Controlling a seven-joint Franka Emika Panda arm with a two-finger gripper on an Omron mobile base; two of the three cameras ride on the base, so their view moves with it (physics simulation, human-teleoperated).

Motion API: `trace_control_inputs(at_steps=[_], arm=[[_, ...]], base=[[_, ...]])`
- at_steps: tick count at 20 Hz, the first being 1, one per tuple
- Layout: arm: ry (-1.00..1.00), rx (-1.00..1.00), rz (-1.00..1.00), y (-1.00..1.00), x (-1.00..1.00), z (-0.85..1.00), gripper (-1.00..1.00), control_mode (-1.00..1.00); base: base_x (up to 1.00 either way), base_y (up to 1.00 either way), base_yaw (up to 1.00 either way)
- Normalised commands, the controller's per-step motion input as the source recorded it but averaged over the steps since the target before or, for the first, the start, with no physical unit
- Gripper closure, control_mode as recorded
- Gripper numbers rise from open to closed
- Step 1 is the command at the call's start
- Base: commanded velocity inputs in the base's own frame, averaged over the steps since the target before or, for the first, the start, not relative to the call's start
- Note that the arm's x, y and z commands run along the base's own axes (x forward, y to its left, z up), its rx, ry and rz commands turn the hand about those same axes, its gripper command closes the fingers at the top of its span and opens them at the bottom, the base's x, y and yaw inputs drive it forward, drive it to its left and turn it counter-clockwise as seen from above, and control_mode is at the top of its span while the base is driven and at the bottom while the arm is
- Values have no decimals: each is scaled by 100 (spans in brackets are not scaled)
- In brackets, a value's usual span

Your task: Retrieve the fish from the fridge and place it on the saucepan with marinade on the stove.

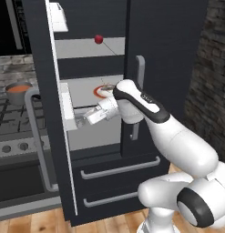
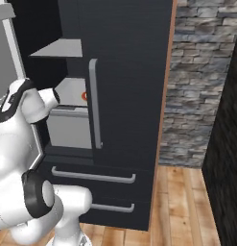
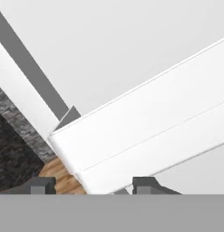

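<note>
Fingertips of the hand point(image 1: 81, 119) sit partly apart at the fridge point(image 1: 168, 68) door bin, grip unclear; plate point(image 1: 104, 91) lies behind, up-right.

Fridge shelves point(image 1: 89, 48): red ball point(image 1: 99, 39) above, orange-rimmed plate point(image 1: 103, 91) below.

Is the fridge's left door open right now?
Open. The fridge has its left door swung out toward the stove, exposing the shelves with the small red ball and the orange-rimmed plate.
</note>
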Motion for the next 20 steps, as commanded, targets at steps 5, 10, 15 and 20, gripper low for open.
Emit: trace_control_inputs(at_steps=[5, 10, 15, 20], arm=[[0, -1, 1, 12, -2, 0, -100, -100], [-6, 0, -1, -29, -46, 39, -100, -100], [-3, 0, -14, -92, -72, 86, -100, -100], [-5, 0, -12, -100, -61, 18, -100, -100]], base=[[0, 0, 0], [0, 0, 0], [0, 0, 0], [0, 0, 0]])
